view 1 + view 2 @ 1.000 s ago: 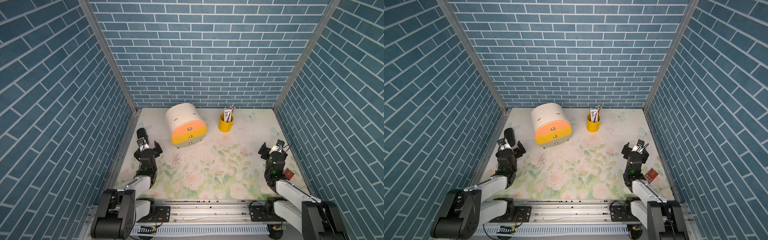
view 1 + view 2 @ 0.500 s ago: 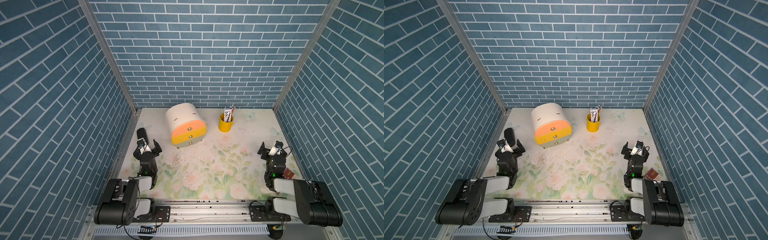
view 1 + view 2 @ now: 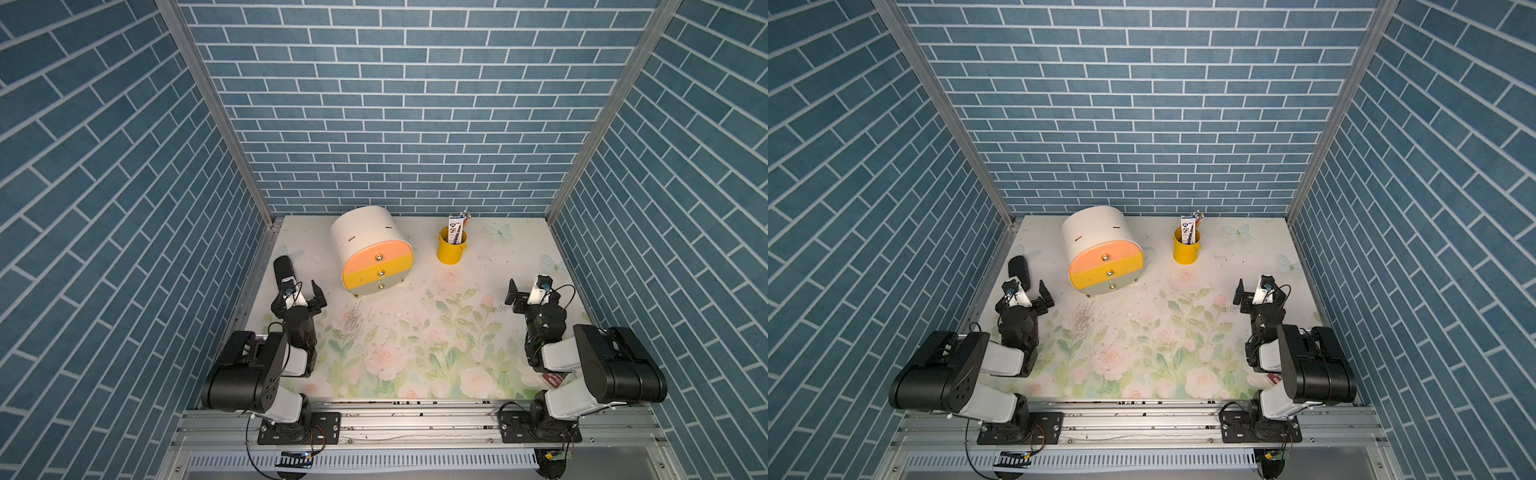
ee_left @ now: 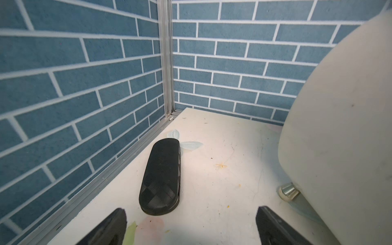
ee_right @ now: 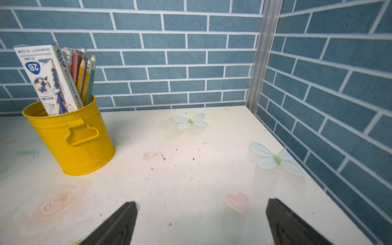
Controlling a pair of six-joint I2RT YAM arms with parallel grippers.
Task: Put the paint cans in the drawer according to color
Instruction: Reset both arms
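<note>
We find left gripper [image 4: 191,212] and right gripper [image 5: 202,203] spread, empty, above the table's [image 3: 415,332] left and right sides. The drawer [image 3: 376,257] is shut — no paint cans visible; we advise parking clear.

- A yellow bucket [image 5: 72,140] is set upright near the back wall [image 3: 395,104], and a handle is seen on its side.
- A pencil box [image 5: 47,78] marked 2B is stood tilted inside it, with loose pencils [image 5: 84,72] just beside.
- A black case [image 4: 162,176] is laid flat and closed, just beside the metal strip [image 4: 118,161] at the foot of a side wall [image 4: 63,106].
- The table [image 3: 415,340] is printed with flowers and butterflies; dark specks are scattered over it.
- A small red-brown card [image 3: 552,379] is seen at the front right, partly hidden; its kind cannot be told.
</note>
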